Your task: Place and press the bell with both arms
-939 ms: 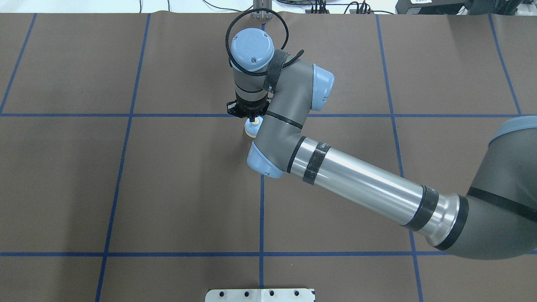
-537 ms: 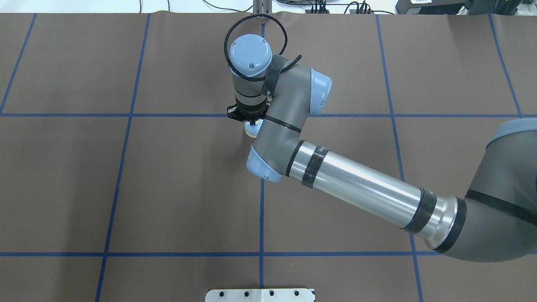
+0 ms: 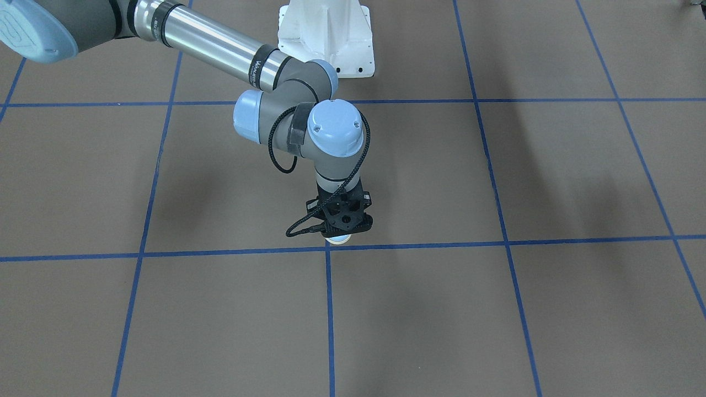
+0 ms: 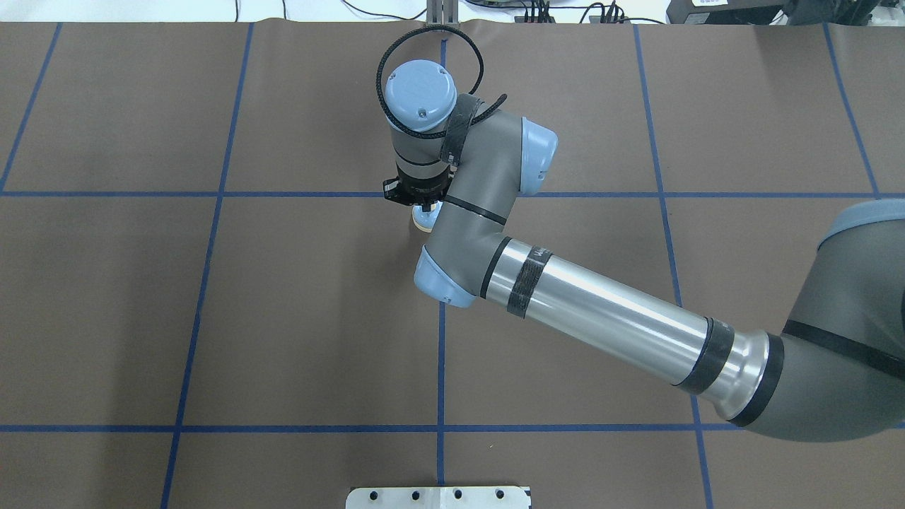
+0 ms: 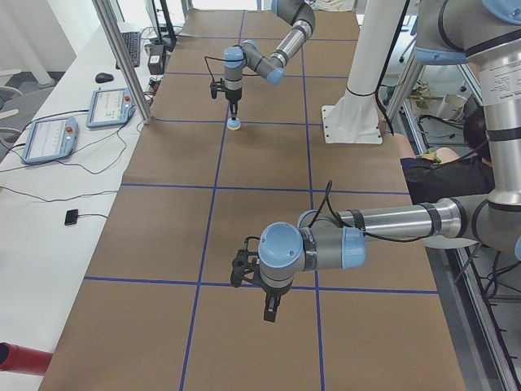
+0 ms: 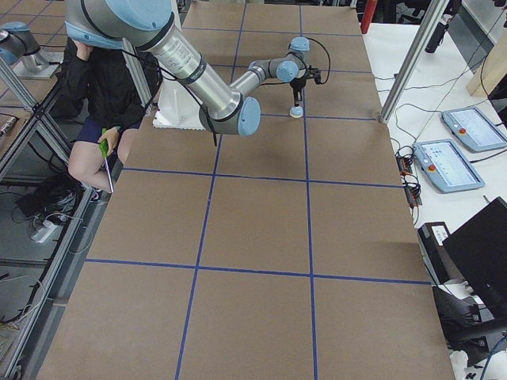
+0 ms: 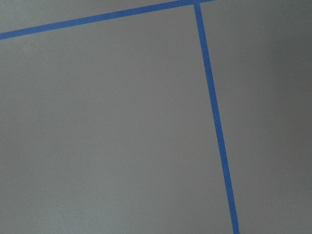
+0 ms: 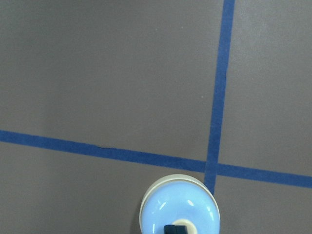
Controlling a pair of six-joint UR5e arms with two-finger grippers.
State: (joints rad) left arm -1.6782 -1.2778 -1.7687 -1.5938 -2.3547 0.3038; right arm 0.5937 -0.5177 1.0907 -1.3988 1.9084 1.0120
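Note:
The light-blue bell (image 4: 423, 222) with its cream base is next to a crossing of blue tape lines, near the table's middle. It also shows in the front view (image 3: 337, 239), the right wrist view (image 8: 178, 207) and the left side view (image 5: 234, 124). My right gripper (image 8: 174, 229) points straight down over it, its dark fingertips shut on the cream button on top. The bell's base touches the table. My left gripper (image 5: 271, 314) hangs over bare table far from the bell. I cannot tell whether it is open or shut.
The white pedestal base (image 3: 325, 33) stands at the robot's side of the table. A seated person (image 6: 103, 87) is behind it. Touch-screen pendants (image 5: 49, 138) lie on a side table. Blue tape lines (image 7: 214, 117) grid the brown table.
My right wrist has come down a little toward the table, with the gripper still shut on the bell. The bell has barely shifted.

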